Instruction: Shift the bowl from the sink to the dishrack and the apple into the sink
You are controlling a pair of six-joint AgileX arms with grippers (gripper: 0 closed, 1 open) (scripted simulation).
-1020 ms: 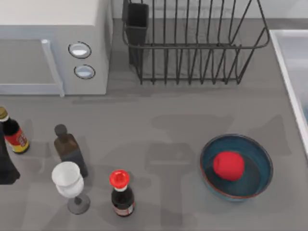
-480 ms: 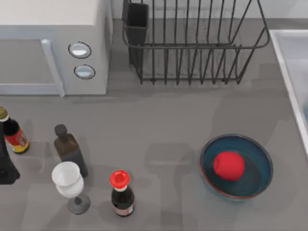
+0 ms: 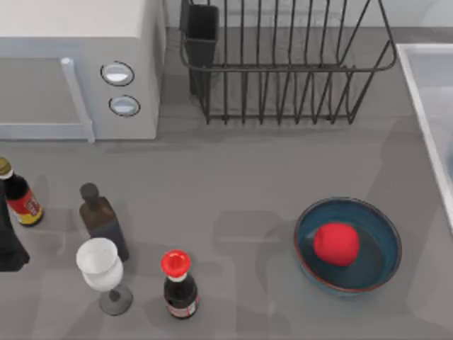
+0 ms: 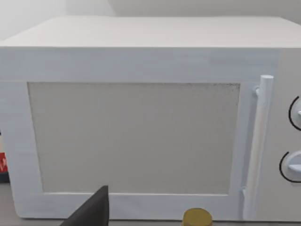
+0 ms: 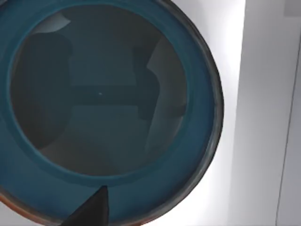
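Hovering directly above the round teal-blue glazed bowl [image 5: 101,101] inside the pale whitish-grey sink [image 5: 263,117], right arm nearer; finger state indeterminate, probably unloaded. Red apple [image 3: 335,244] resting in the matching counter bowl [image 3: 382,234], near black wire dishrack [image 3: 283,67].

A matte grey table [image 3: 233,177] carries the scene, under soft, even light that casts faint blurred shadows across its middle. A white microwave [image 3: 78,67] stands at the far left, with a vertical bar handle [image 4: 256,146], two round dials [image 3: 117,74] and a pale speckled door window [image 4: 134,136]. Behind it in the left wrist view rises a plain whitish wall [image 4: 197,7].
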